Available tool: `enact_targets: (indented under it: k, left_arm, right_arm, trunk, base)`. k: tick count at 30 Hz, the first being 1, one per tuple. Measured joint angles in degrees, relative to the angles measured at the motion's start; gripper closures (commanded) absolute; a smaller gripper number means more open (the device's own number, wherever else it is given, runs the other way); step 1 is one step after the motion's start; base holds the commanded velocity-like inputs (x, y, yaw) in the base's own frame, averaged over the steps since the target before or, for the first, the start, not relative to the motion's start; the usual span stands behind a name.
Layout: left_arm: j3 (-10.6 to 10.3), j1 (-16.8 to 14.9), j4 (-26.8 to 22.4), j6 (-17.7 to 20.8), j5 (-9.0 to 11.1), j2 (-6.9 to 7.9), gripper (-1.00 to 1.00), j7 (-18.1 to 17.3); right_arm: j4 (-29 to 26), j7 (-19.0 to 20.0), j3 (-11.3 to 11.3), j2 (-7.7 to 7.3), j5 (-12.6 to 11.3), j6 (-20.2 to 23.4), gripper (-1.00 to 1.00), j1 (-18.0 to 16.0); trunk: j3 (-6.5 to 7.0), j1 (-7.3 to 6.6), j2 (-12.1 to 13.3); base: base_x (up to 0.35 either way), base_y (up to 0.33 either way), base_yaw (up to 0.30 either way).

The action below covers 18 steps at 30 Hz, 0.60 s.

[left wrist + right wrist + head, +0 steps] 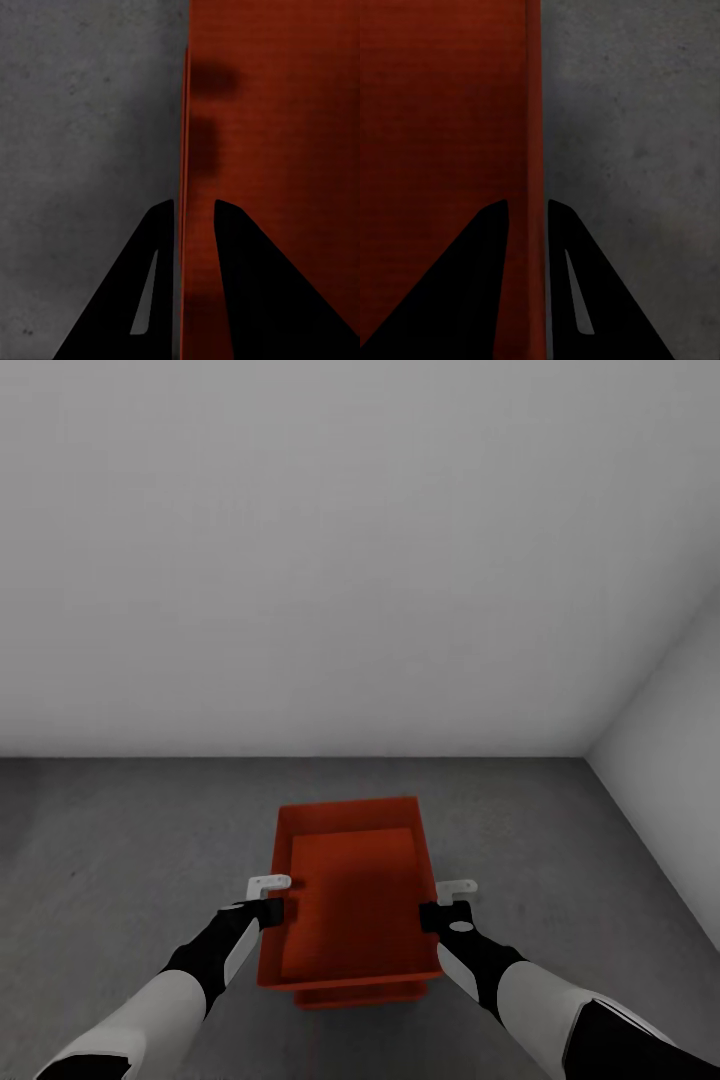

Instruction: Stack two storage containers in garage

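Two bins in the garage, one held above the other.
The upper bin (355,900) hung above the lower bin (362,993) near the wall corner; the left claw (268,900) and right claw (440,905) each pinched its side walls.

White forearms, black wrists, pale angular brackets, black wedge-shaped fingers (247,285) with slim slots
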Motion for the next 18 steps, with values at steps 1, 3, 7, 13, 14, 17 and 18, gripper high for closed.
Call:
enact_targets:
  k: [1,3,7,13,14,17,18]
  left_arm:
    - [0.00,0.00,0.00,0.00,0.00,0.00,1.00,0.00]
    - [-0.01,0.00,0.00,0.00,0.02,0.00,1.00,0.00]
    - [-0.02,0.00,0.01,0.00,0.04,0.02,1.00,-0.02]
    - [-0.03,0.00,0.02,0.00,0.05,0.03,1.00,-0.02]
    - [-0.03,0.00,0.02,0.00,0.06,0.02,1.00,-0.01]
    - [-0.04,0.00,0.02,0.00,0.09,0.03,1.00,0.00]
    - [-0.03,0.00,0.02,0.00,0.07,0.02,1.00,0.00]
  right_arm:
    - [0.00,0.00,0.01,0.00,-0.01,0.00,1.00,0.00]
    - [0.01,0.00,-0.02,0.01,0.03,0.00,1.00,0.00]
    - [0.06,-0.01,-0.08,0.05,0.09,0.00,1.00,0.00]
    - [0.06,0.00,-0.09,0.05,0.11,0.01,1.00,0.00]
    - [0.06,-0.01,-0.11,0.06,0.15,0.02,1.00,0.00]
    - [0.06,-0.01,-0.15,0.06,0.19,0.03,1.00,-0.01]
    - [0.03,-0.01,-0.15,0.04,0.20,0.05,1.00,-0.01]
  trunk:
    - [-0.09,0.00,0.00]
    - [-0.27,0.00,0.00]
    - [-0.64,0.00,0.00]
    - [-1.18,0.00,0.00]
    - [-1.27,0.00,0.00]
    - [-1.41,0.00,0.00]
    - [-1.43,0.00,0.00]
  base:
    - [0.000,0.000,0.000]
    - [0.000,0.000,0.000]
    - [0.000,0.000,0.000]
    - [0.000,0.000,0.000]
    - [0.000,0.000,0.000]
    - [0.000,0.000,0.000]
    - [0.000,0.000,0.000]
